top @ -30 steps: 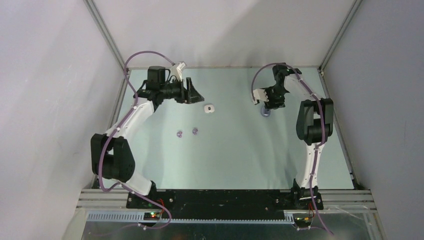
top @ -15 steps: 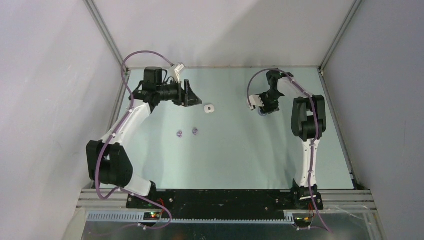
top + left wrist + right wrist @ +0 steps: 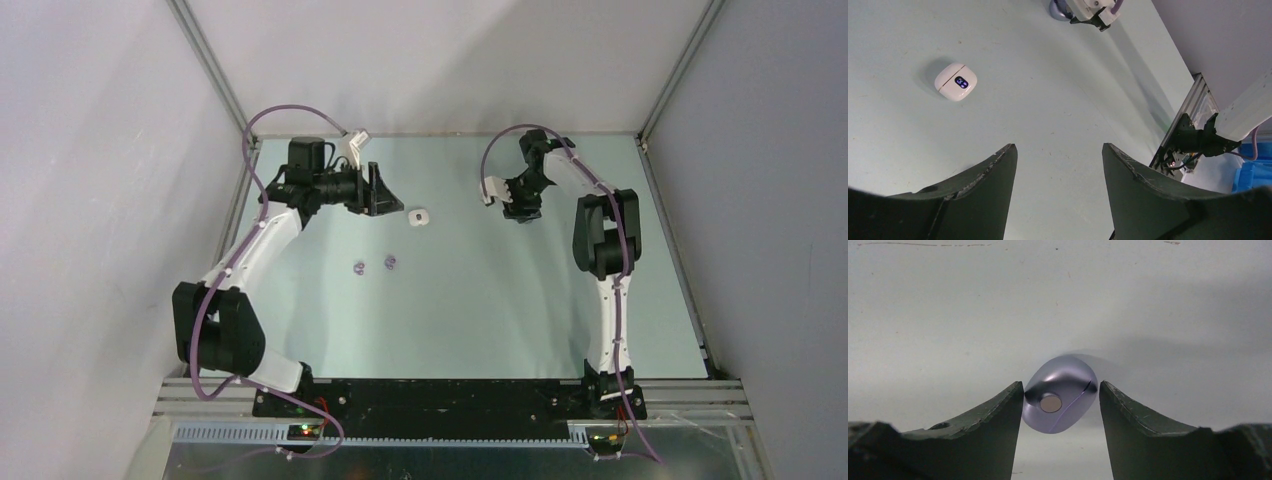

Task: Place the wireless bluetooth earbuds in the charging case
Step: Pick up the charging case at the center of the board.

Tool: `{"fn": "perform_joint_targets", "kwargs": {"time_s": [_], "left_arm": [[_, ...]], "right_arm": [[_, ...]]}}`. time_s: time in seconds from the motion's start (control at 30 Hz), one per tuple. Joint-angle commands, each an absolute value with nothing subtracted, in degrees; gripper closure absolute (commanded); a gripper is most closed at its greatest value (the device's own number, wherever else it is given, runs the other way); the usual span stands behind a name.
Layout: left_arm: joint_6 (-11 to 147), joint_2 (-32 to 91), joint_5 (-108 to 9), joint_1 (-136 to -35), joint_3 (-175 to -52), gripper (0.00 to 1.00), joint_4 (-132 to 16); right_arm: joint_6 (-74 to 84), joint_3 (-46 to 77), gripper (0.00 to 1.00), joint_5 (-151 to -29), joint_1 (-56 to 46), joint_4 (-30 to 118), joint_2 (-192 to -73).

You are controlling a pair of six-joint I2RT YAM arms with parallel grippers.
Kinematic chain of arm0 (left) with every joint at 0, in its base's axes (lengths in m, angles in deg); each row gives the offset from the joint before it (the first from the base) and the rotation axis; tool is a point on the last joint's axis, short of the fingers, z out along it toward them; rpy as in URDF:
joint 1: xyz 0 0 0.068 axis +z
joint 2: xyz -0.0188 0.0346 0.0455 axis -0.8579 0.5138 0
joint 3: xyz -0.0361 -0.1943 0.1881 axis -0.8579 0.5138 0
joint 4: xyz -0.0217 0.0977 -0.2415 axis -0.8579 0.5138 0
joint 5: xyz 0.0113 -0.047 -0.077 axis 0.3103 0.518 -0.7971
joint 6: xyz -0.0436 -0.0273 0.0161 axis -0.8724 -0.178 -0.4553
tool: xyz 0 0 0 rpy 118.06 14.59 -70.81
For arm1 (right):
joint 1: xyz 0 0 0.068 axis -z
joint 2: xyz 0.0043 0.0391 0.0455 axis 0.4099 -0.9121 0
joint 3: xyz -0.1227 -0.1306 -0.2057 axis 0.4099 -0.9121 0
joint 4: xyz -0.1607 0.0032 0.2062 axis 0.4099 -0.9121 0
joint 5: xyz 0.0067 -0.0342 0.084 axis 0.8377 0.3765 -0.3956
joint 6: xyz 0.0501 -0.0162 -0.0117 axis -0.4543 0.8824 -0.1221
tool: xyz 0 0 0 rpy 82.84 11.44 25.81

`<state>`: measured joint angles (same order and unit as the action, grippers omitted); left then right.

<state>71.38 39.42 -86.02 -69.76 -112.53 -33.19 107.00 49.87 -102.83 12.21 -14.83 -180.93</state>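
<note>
Over the past second the right claw [image 3: 522,208] has swung inward across the table [image 3: 480,320]. The purple charging case [image 3: 1060,395] has gone with it, leaving its former spot bare. It is pinched between the two jaws at its rounded flanks and appears to be clear of the surface. The left claw [image 3: 1058,146] has hardly shifted and hangs released, with nothing between its jaws.

Both purple earbuds [image 3: 359,267] [image 3: 390,263] lie loose on the table, back from the left claw towards the arm bases and well apart from the right claw. A white charging case [image 3: 955,81] sits just ahead of the left claw, a little to one side. No white earbuds can be seen.

The main risk is probably the grip. The purple shell is smooth and egg-shaped and is held only on its curves. It looks sharp in the wrist view, but it may still twist or slide, and a firmer squeeze or a quick swing could squirt it out. Its seam looks closed, so the lid would likely need opening first, and prying at it could spin the case. The earbuds are tiny against the jaws and could easily be flicked away or missed.

No brand or writing is readable. The white case shows a small lit blue mark, too small to make out, and the purple case shows a plain silvery disc.
</note>
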Motion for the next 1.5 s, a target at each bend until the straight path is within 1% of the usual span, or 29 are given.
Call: {"fn": "perform_joint_targets", "kwargs": {"time_s": [0.0,0.27,0.3,0.5,0.73,0.9,1.03,1.1,1.17,1.2,1.27,1.33,1.37,1.47], "left_arm": [[70.8,39.2,-86.2,-69.3,-112.4,0.31,-35.6],[70.2,39.7,-86.7,-69.2,-112.4,0.32,-36.6],[70.1,39.8,-86.7,-69.2,-112.4,0.32,-36.7],[69.6,40.3,-87.1,-69.2,-112.4,0.32,-37.4],[68.8,40.5,-87.4,-69.3,-112.7,0.33,-38.3],[68.6,40.4,-87.3,-69.3,-112.5,0.33,-38.6],[68.6,40.1,-87.3,-69.3,-112.4,0.33,-38.5],[68.6,40.0,-87.3,-69.3,-112.3,0.34,-38.5],[68.6,39.9,-87.2,-69.3,-112.3,0.34,-38.5],[68.6,39.9,-87.3,-69.3,-112.3,0.34,-38.5],[68.4,40.0,-87.1,-69.3,-112.4,0.34,-39.1],[67.3,40.2,-85.2,-69.4,-112.7,0.36,-40.4],[66.5,40.4,-84.5,-69.6,-113.3,0.36,-40.9],[66.0,40.9,-80.9,-70.8,-115.4,0.36,-42.4]], "right_arm": [[102.2,53.0,0.37,-104.7,12.7,-18.3,-182.2],[88.4,55.3,0.33,-105.4,13.1,-17.0,-183.0],[86.6,55.3,0.31,-105.4,13.3,-16.7,-183.2],[81.1,54.6,0.25,-106.0,14.1,-16.4,-182.7],[78.5,52.0,0.26,-105.6,15.4,-13.8,-181.8],[79.6,48.3,0.30,-105.4,15.5,-11.2,-180.6],[79.3,47.6,0.33,-104.5,15.2,-9.6,-181.0],[79.3,47.6,0.37,-104.3,15.3,-9.2,-181.2],[79.5,47.6,0.44,-104.0,15.3,-9.2,-181.1],[79.8,47.5,0.50,-103.9,15.3,-9.4,-180.9],[80.2,46.6,0.58,-104.8,15.1,-9.3,-179.2],[80.2,43.9,0.63,-107.5,14.5,-7.6,-175.4],[79.6,42.4,0.64,-108.5,14.2,-4.8,-171.5],[76.7,34.0,0.66,-113.8,11.8,3.9,-162.4]]}}
